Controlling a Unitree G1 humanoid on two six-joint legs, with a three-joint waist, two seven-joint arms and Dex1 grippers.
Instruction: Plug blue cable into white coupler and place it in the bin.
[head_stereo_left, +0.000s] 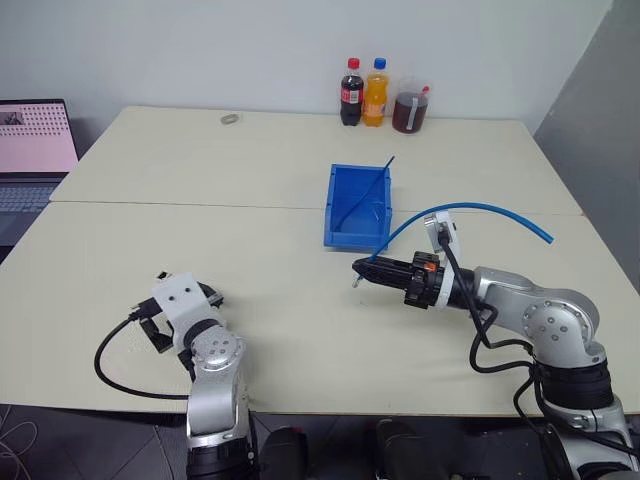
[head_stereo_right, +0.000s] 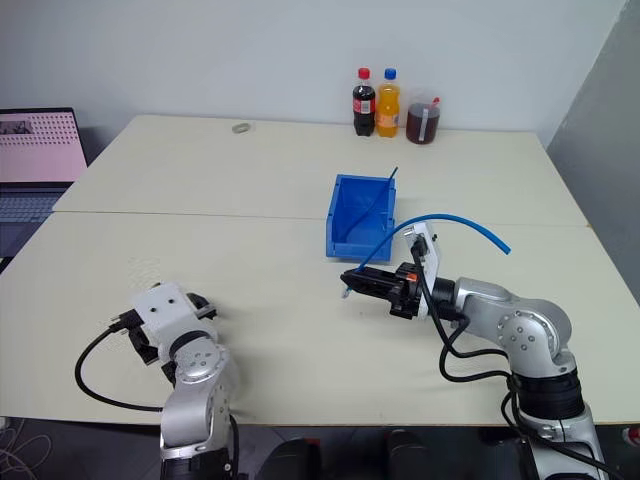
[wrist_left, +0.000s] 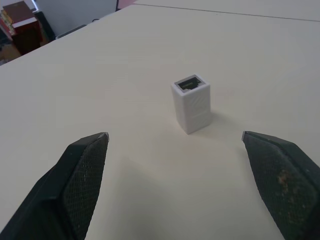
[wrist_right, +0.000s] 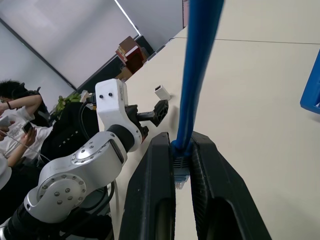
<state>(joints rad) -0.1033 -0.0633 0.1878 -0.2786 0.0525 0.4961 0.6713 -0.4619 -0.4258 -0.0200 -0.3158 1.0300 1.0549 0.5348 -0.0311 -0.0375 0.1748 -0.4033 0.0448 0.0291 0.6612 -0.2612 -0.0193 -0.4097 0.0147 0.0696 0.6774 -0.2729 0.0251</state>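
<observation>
The thin bright-blue cable was pinched near its clear plug end between the two black fingers of the right gripper, which were shut tight on it. From the gripper the cable rose and curved away toward 2 o'clock, with its far end hanging in the air over the table near the right edge. The plug end pointed down and toward 7 o'clock, well above the table top.

The tiny white plastic coupler stood upright on the table with its dark socket facing up. It sat in front of the left gripper, apart from both fingers. Those fingers were spread wide, one on each side, and held nothing. In the head view the left gripper sat near the front left corner of the table, at about 8 o'clock from the plug, with a wide stretch of bare table between the two grippers.

The blue open-top plastic bin sat at about 12 o'clock from the right gripper, near it but not touching. A thin dark stick leaned on the bin's far right corner.

The big cream table had lots of free room. Far back at 12 o'clock, near the back edge, stood a dark cola bottle, an orange drink bottle and a clear jug of dark drink. A small grey ring lay at 11 o'clock. An open laptop sat off the left edge.
</observation>
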